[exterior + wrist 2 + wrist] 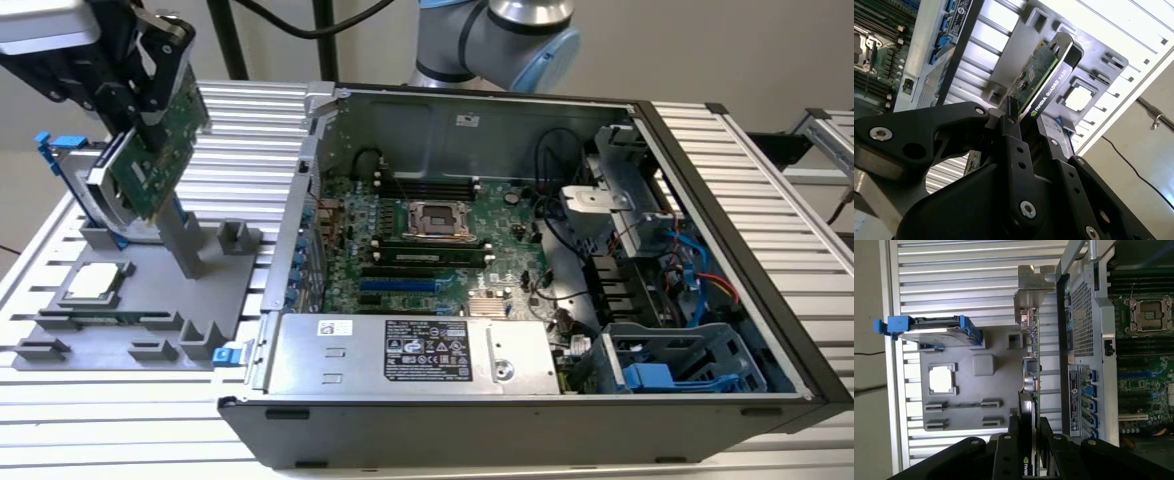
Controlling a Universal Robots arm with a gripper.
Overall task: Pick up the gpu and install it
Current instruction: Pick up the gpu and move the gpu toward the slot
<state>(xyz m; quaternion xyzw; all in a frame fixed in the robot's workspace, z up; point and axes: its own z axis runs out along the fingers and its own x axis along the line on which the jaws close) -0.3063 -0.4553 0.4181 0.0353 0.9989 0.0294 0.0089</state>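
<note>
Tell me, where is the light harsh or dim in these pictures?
In the exterior view light is even, though the computer case is shadowed inside. In the second wrist view the slatted table glares white behind the gpu, and the gripper holding it looks dark. The first wrist view is evenly lit.

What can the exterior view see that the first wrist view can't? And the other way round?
The exterior view adds the robot arm's blue-capped joint behind the open computer case, the silver power supply box and the blue cables. The first wrist view adds the vent grille on the outside of the case. Both share the gpu held in the jaws, the hard drive in its blue frame, the square processor chip on the grey holder, and the processor socket.
</note>
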